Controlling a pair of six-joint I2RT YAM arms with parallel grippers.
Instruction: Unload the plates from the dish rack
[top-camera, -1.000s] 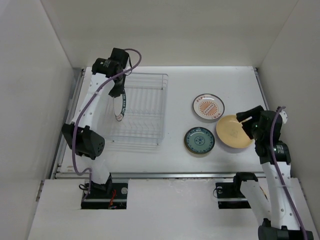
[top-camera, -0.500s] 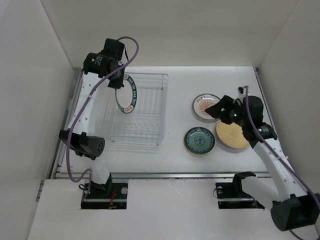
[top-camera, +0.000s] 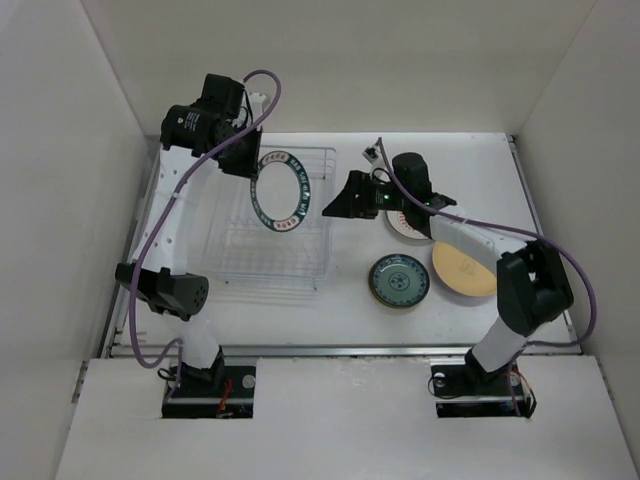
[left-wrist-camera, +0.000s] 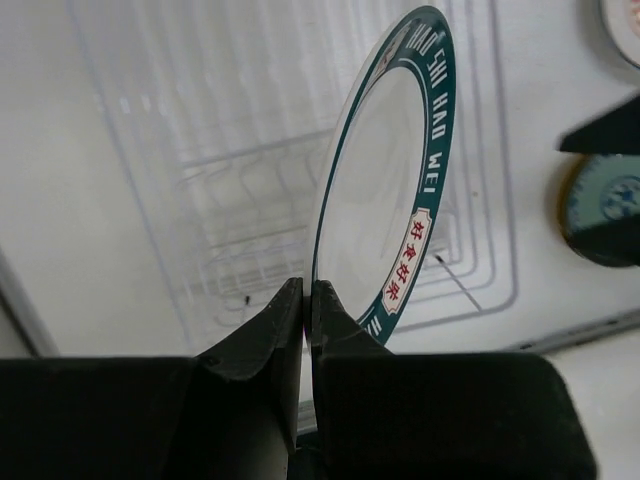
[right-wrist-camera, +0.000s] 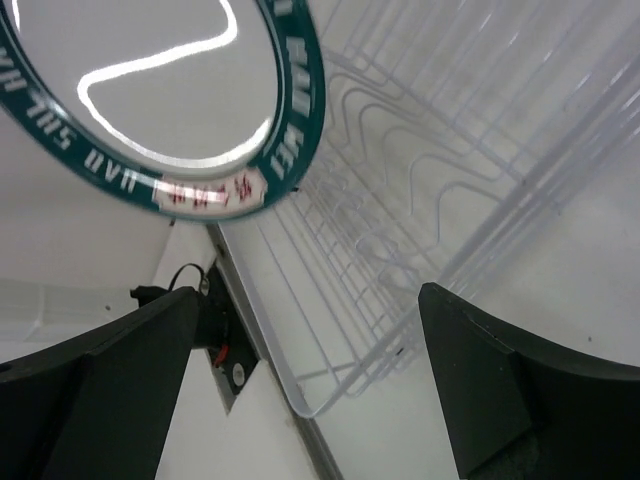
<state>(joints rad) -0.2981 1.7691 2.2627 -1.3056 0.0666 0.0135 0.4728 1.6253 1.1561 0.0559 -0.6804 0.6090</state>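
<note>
My left gripper (top-camera: 252, 166) is shut on the rim of a white plate with a dark green patterned rim (top-camera: 281, 191), held in the air over the white wire dish rack (top-camera: 240, 262). In the left wrist view the jaws pinch the plate's (left-wrist-camera: 385, 205) lower edge, gripper (left-wrist-camera: 305, 300), with the rack (left-wrist-camera: 230, 190) below. My right gripper (top-camera: 340, 203) is open and empty, just right of the held plate; its view shows the plate (right-wrist-camera: 170, 95) above the rack (right-wrist-camera: 400, 260). On the table lie a white plate with red marks (top-camera: 406, 226), a teal plate (top-camera: 398, 281) and a pale yellow plate (top-camera: 465, 264).
White walls enclose the table on the left, back and right. A metal rail (top-camera: 145, 230) runs along the table's left edge beside the rack. The right arm stretches across the red-marked plate.
My left gripper has lifted the green-rimmed plate up and rightward over the rack. My right arm has swung from the yellow plate leftward to beside the held plate.
</note>
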